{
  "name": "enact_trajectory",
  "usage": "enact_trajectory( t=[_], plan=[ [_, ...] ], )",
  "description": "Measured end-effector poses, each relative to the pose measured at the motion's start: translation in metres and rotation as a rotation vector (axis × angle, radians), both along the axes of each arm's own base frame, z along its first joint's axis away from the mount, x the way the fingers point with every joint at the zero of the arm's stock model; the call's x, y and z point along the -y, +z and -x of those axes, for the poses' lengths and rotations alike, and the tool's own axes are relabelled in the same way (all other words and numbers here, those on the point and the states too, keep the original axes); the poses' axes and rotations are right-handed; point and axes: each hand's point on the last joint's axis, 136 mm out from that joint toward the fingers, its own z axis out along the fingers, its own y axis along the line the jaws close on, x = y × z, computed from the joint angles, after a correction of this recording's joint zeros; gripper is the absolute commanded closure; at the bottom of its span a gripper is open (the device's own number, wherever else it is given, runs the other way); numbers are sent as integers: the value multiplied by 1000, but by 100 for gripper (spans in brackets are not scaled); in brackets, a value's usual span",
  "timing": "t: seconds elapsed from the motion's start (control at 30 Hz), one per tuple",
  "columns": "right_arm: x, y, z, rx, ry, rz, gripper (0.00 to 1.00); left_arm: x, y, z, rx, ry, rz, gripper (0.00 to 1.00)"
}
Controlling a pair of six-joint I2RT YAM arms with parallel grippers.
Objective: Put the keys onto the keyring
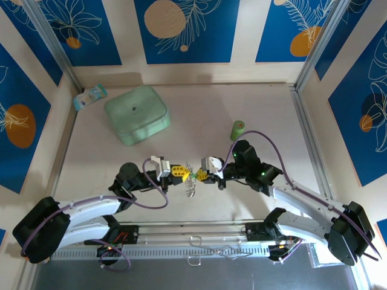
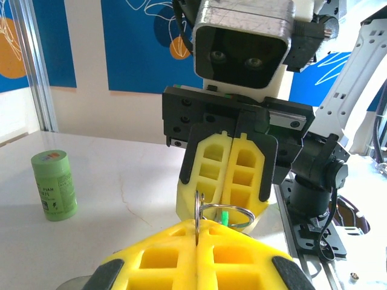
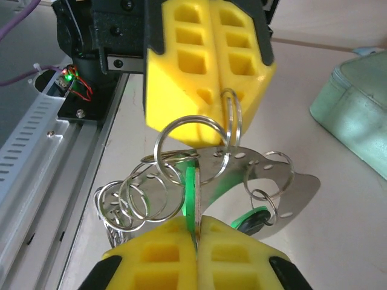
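On my left, the left gripper (image 2: 197, 244) is clamped flat on one split ring (image 3: 231, 115) of the keyring (image 1: 190, 182), its jaws fully together with only the wire between them. That is a thin edge to hold. Any sideways pull could roll the ring out of the seam, and the whole bunch would drop to the table (image 1: 91, 157).

In the middle, the bundle hangs in the air between the two arms: several loose rings, a perforated metal tag (image 3: 260, 172) and a dangling chain. These overlap the ring I care about (from the right wrist camera I honestly cannot tell where its split lies). If the blade meets the wrong ring, or meets the coil away from its gap, I expect it to shove the bunch aside rather than thread.

To the right, the right gripper (image 3: 195, 244) is squeezed tight on a green key (image 3: 190, 196), held edge-on with its upper end among the rings. A second green head (image 3: 253, 222) sits low beside the tag, and I cannot tell whether it is already threaded. The two grippers are very close, so a small overshoot could knock them together and twist the key in its hold. The green cylinder (image 1: 237, 128) stands well apart and is no worry.
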Motion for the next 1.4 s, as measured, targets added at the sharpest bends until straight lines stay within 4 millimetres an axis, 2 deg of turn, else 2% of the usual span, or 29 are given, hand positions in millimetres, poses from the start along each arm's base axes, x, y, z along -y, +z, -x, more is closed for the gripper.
enact_trajectory(
  t=[0.17,0.3,0.47,0.57,0.6,0.8,0.97,1.1,1.4],
  plan=[
    [0,2,0,4,8,31,100,0,2,1,8,0,5,100],
    [-4,-9,2,-23,29,81,100,0,2,1,11,-1,2,100],
    [-5,-12,5,-33,40,101,100,0,0,1,26,0,-5,100],
    [-3,-12,5,-39,32,106,73,-1,-1,1,30,1,-14,100],
    [-1,-11,4,-37,25,105,67,-1,-1,1,33,2,-15,100],
    [20,16,-5,-27,-68,19,64,-1,-2,1,51,5,-22,100],
    [34,43,0,-41,-101,-92,64,-1,-5,1,57,5,-34,100],
    [35,56,-2,-80,-117,-158,64,-1,-5,1,59,5,-35,100],
    [29,65,-14,-172,-161,-219,64,-1,-4,1,60,5,-34,100]
  ],
)
